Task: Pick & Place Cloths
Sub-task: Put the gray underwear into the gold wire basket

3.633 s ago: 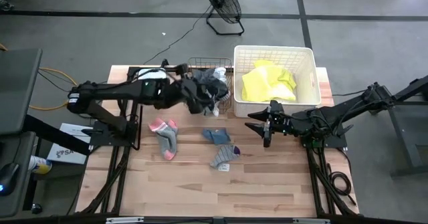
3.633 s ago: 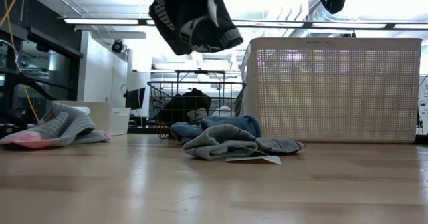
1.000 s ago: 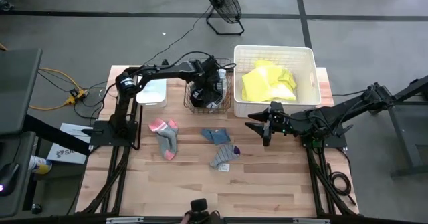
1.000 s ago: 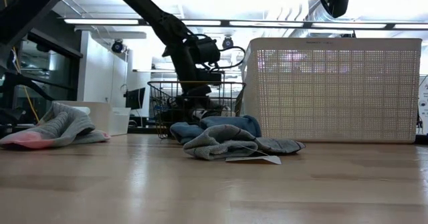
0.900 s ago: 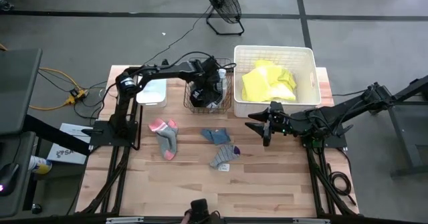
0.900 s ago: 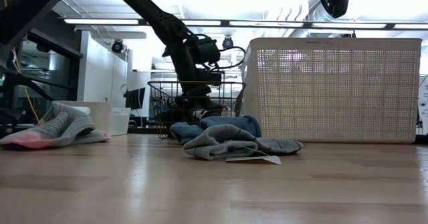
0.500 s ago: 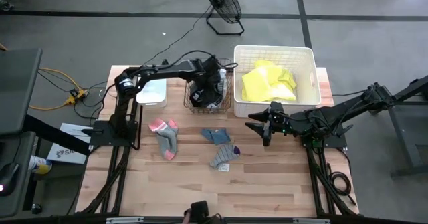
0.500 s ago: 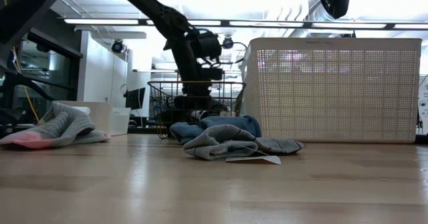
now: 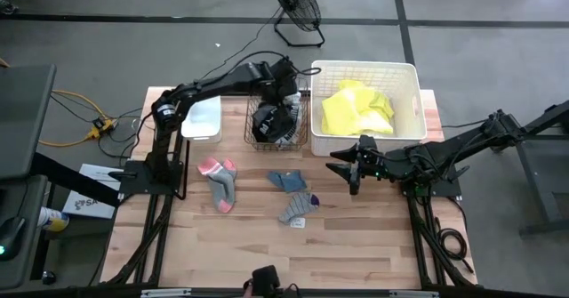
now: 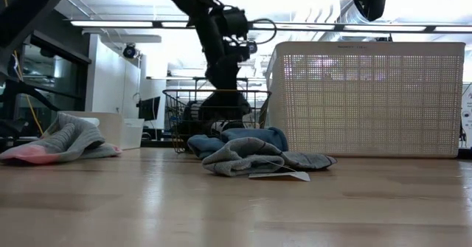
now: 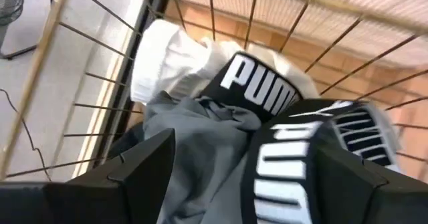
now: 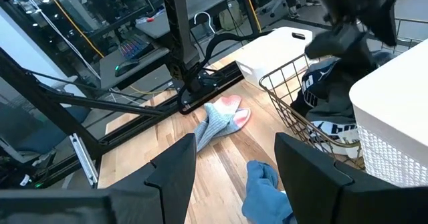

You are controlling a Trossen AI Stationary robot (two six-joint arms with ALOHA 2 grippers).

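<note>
- Your left gripper hangs above the copper wire basket at the table's far side, its fingers spread apart with nothing between them.
- Below those fingers, in the left wrist view, you see the black cloth with white print heaped in the basket together with a grey cloth and a white cloth.
- Your right gripper waits over the table just in front of the large white tub, fingers parted and empty.
- You have the neon-yellow cloth lying inside that tub.
- On the bare table you still have three pieces out: the pink and grey piece nearest the left arm's base, the blue piece in front of the basket, and the grey piece just beside it, closer to the table's front edge.
- From the low view the blue piece and the grey piece touch, the grey one in front.
- A small white tub sits beside the basket, on the left arm's side.
</note>
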